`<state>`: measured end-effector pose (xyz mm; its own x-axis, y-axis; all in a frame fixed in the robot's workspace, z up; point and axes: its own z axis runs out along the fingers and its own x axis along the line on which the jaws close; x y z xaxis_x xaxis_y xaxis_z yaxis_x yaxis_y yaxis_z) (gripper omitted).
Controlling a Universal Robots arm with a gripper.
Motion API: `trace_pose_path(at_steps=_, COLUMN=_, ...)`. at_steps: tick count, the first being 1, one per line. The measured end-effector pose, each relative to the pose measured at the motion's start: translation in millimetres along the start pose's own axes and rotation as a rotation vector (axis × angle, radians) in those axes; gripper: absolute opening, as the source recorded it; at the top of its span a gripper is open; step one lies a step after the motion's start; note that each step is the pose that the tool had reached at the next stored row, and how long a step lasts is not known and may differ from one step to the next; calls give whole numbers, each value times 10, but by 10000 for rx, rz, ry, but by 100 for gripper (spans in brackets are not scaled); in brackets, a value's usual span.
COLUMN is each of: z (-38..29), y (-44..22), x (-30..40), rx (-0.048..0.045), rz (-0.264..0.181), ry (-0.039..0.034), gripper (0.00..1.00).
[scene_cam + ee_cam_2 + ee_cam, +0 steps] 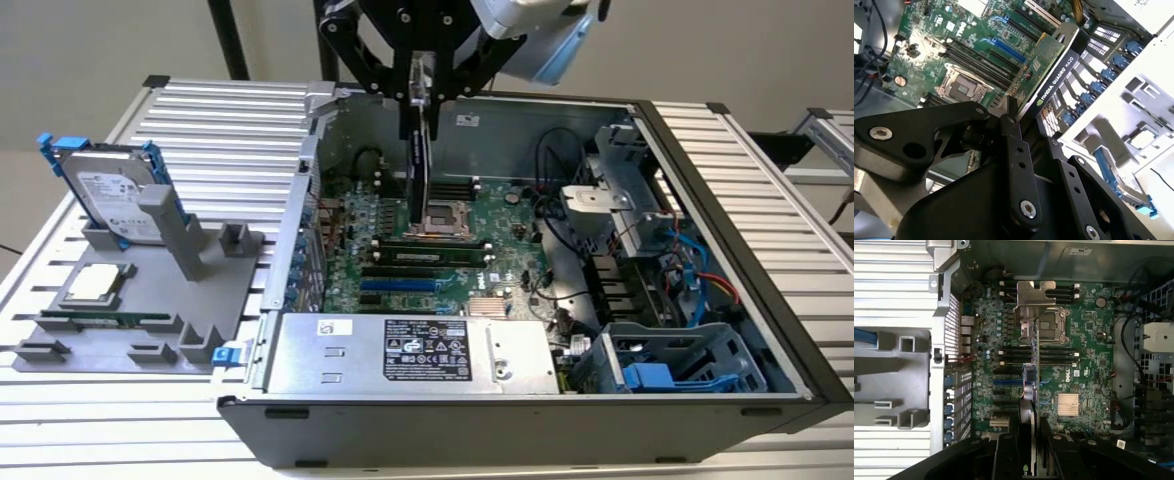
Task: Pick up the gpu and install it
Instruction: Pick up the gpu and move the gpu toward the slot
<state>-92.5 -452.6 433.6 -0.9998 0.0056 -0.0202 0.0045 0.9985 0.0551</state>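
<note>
The gpu (426, 170) hangs on edge inside the open computer case (721, 200), above the green motherboard (521, 225). My gripper (420, 100) is shut on the card's upper part. In the second wrist view the gpu (1046, 70) shows its green board and black cooler face, with my gripper (1019, 120) clamped on its near end. From the first wrist view the gpu (1032, 365) appears as a thin line over the processor socket and memory slots, its silver bracket (1032, 292) at the far end, between my fingers (1004, 450).
A grey fixture (200, 290) at the exterior view's left holds a silver hard drive with blue rails (114, 190), a processor chip (94, 285) and a memory stick (107, 320). The power supply (414, 350) and drive cage (681, 365) fill the case's near side.
</note>
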Motion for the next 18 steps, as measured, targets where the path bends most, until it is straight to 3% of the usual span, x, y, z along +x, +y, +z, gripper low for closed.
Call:
trace_pose_path(at_steps=11, z=1, y=0, x=-35, rx=0, rz=-16, ry=1, gripper=0)
trace_pose_path(at_steps=18, z=2, y=0, x=-119, rx=0, rz=-15, ry=1, gripper=0)
